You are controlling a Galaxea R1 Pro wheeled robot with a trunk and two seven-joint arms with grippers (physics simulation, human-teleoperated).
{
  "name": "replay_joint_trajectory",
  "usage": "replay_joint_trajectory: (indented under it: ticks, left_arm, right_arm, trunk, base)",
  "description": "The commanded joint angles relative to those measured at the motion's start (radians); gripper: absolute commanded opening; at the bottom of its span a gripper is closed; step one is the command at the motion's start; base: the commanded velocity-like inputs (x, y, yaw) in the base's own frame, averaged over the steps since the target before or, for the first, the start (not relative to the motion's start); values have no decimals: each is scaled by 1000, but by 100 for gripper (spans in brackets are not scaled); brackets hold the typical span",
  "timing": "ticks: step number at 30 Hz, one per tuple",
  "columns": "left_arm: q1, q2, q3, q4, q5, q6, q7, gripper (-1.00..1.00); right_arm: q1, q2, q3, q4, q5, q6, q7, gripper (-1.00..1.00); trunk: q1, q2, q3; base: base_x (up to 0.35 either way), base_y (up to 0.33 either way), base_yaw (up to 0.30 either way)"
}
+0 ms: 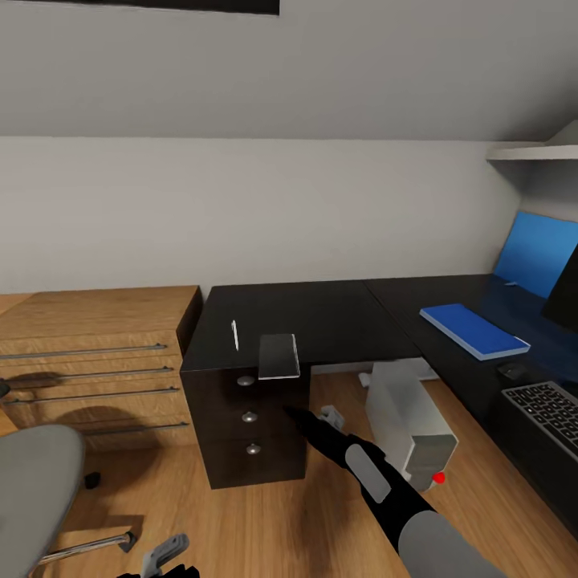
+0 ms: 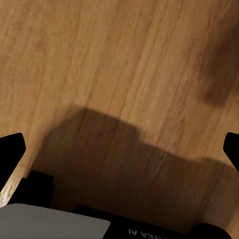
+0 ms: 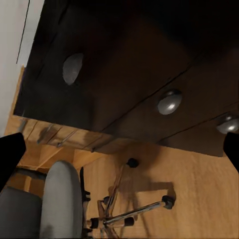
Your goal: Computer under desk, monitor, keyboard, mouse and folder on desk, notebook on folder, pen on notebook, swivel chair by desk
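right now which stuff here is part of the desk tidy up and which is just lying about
Part of the job:
- desk
- folder
- notebook
- pen
- keyboard
- mouse
- monitor
- computer
- swivel chair

Just there:
- black drawer unit
- light-wood drawers
- wall shelf

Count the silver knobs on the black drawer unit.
3, in a column down the drawer unit front: top knob just under the desk top, middle knob, bottom knob. The right arm could hide nothing beside them.
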Motion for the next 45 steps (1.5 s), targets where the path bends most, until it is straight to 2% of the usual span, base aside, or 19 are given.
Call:
replay_joint_trajectory:
  ticks: [1, 5, 7, 9, 24, 39, 43, 45]
  left_arm:
    - [0, 0, 0, -2, 11, 4, 7, 100]
    - [0, 1, 0, -2, 12, 4, 6, 100]
    - [0, 1, 0, 0, 12, 4, 5, 100]
    - [0, 0, -1, 11, 12, 3, 5, 100]
    - [0, -1, -3, 31, 11, 4, 5, 100]
    - [0, 0, -7, 59, 9, -20, 5, 100]
    - [0, 0, -7, 62, 9, -26, 5, 100]
    - [0, 0, -8, 63, 9, -27, 5, 100]
  right_arm:
    - [-1, -1, 3, 0, -6, 3, 13, 100]
    - [-1, -4, 12, 0, -7, 3, 102, 100]
    - [-1, -7, 12, 1, -4, 3, 155, 100]
    - [-1, -8, 12, 1, -4, 3, 171, 100]
    - [-1, -9, 12, 4, -1, 2, 182, 100]
    - [-1, -9, 12, 5, -1, 1, 182, 100]
    - [-1, -9, 12, 5, -1, 0, 182, 100]
    - [-1, -9, 12, 5, -1, 0, 182, 100]
  trunk:
    - [0, 0, -1]
    - [0, 0, -1]
    - [-8, 14, 5]
    - [-15, 28, 12]
    - [-15, 28, 12]
    - [-15, 28, 12]
    - [-31, 56, 24]
    - [-31, 56, 24]
  base:
    - [0, 0, 0]
    - [0, 0, 0]
    - [0, 0, 0]
    - [0, 0, 0]
    - [2, 0, 0]
    - [147, 0, 0]
    - [19, 0, 0]
    - [5, 0, 0]
